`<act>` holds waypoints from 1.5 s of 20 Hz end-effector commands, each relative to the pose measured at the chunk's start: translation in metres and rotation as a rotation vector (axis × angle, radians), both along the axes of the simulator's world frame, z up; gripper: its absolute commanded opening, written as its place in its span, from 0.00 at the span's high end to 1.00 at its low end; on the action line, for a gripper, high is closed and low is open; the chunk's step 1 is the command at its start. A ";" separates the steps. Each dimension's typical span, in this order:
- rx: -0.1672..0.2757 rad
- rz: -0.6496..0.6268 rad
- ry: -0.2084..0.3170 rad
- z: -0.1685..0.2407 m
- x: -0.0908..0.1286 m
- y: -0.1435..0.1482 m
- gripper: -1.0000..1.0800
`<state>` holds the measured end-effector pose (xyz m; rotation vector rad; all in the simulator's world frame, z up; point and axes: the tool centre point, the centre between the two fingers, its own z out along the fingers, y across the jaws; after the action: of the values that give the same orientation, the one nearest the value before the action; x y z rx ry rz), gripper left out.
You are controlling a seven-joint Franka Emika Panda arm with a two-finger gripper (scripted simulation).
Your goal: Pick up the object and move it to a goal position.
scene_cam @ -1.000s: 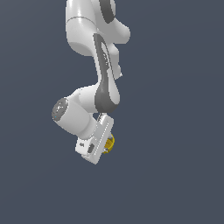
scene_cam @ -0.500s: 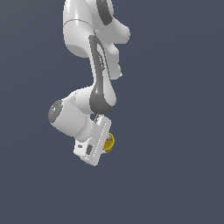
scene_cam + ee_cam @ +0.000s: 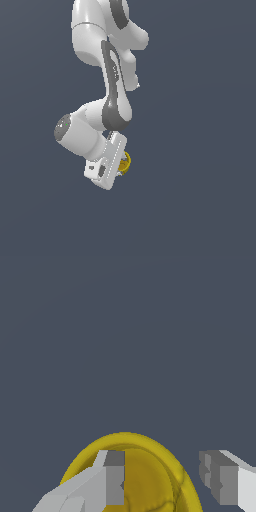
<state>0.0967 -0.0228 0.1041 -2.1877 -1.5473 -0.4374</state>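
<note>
Wrist view: tool [image 3: 167,481] straddles the bright yellow cup's thick rim, hollow inside showing.

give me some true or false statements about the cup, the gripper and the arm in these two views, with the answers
1. The cup is yellow. True.
2. In the wrist view, one finger reaches inside the cup and the other sits outside its rim. True.
3. The cup is lying on a wooden table, apart from the gripper. False: it is at the gripper, and no table shows in either view.
4. In the exterior view, the cup peeks out on the exterior view's right of the white hand. True.
5. The arm is black and orange. False: it is white with grey parts.
</note>
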 end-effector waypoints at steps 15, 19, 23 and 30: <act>0.026 0.010 -0.018 -0.008 0.001 -0.023 0.38; 0.049 0.039 -0.049 -0.009 0.004 -0.027 0.38; 0.070 0.065 -0.079 -0.009 0.006 -0.032 0.38; 0.086 0.084 -0.104 -0.009 0.009 -0.036 0.38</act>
<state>0.1049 -0.0582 0.0949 -2.0606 -1.6329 -0.5832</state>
